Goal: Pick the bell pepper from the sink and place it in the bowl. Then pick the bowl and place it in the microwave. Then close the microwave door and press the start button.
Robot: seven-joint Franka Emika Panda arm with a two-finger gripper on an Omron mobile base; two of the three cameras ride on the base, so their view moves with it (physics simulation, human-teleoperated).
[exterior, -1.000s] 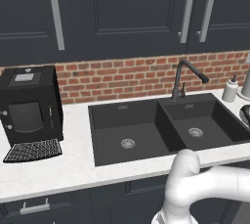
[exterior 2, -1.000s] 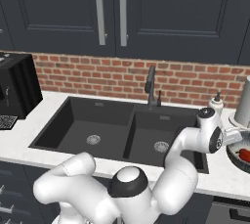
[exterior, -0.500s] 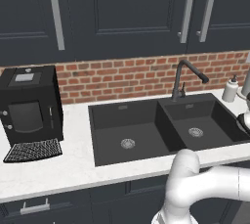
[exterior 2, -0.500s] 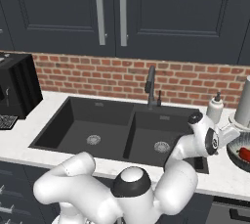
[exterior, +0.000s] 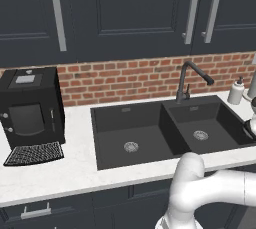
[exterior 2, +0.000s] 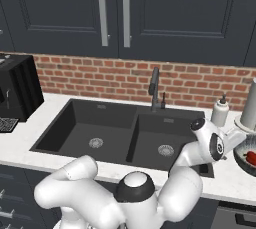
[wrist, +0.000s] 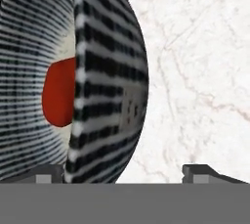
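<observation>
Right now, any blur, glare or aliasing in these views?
Hand view: bowl stripes show moiré shimmer at close range; bell pepper is a flat red patch, no highlight. Left base view: sink evenly lit, soft shadows, no glare. Right base view: sharp.

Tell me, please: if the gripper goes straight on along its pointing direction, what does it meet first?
Probably the striped bowl's rim, which runs between the open gripper's fingertips with the bell pepper inside; depth is uncertain.

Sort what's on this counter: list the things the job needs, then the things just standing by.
For the job:
- bell pepper, lying in the bowl
- bowl, striped, on the counter
- sink
- gripper, open by the bowl's rim

Standing by:
- coffee machine
- faucet
- soap bottle
</observation>
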